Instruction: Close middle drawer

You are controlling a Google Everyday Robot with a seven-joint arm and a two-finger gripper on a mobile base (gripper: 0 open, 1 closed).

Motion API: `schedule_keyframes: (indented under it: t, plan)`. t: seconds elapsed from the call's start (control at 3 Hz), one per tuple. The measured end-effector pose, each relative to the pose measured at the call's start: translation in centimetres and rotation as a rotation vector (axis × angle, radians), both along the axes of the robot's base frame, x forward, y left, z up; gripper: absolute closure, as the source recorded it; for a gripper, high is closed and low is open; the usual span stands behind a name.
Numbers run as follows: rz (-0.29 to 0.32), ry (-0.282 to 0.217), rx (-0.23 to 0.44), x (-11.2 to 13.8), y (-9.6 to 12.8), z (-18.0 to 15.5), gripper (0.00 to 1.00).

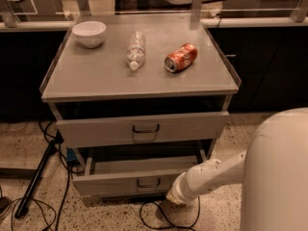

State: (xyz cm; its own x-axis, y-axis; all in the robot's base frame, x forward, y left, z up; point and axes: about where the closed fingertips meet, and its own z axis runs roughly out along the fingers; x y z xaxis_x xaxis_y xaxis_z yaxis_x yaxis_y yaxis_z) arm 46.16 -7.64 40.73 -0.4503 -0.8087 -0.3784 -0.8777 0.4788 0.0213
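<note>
Well, the nearest thing before me was the robot's own rounded white body (281, 177), behind and to the right of the gripper. Next came the grey metal cabinet (96, 73), rising above and beyond the gripper, with its taller-fronted grey top drawer (101, 129) standing partly out overhead.

Below that, the middle drawer (108, 183), a long shallow grey tray with a low flat front and a small dark wire handle (148, 183), was pulled well out. Its front ran left to right, and the gripper (172, 199) sat low, just at the right end of that panel, at the tip of the white arm (216, 173). I could not tell how far it was open, nor whether it held anything or touched the panel.

I judged the closing push would run away from me, into the cabinet, straight along the drawer's slides. The open room lay on the speckled floor beneath, though a looped black cable (159, 219) lay directly under the gripper. Far above it lay a white bowl (89, 32), a clear plastic bottle (136, 49) and an orange can (181, 57).
</note>
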Motion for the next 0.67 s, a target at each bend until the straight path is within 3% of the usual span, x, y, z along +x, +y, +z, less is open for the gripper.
schedule_keyframes:
  t: [0.33, 0.67]
  plan:
    - [0.011, -0.051, -0.002, 2.3, 1.1, 0.0, 1.00]
    - [0.045, -0.078, 0.005, 4.1, 2.5, 0.0, 0.84]
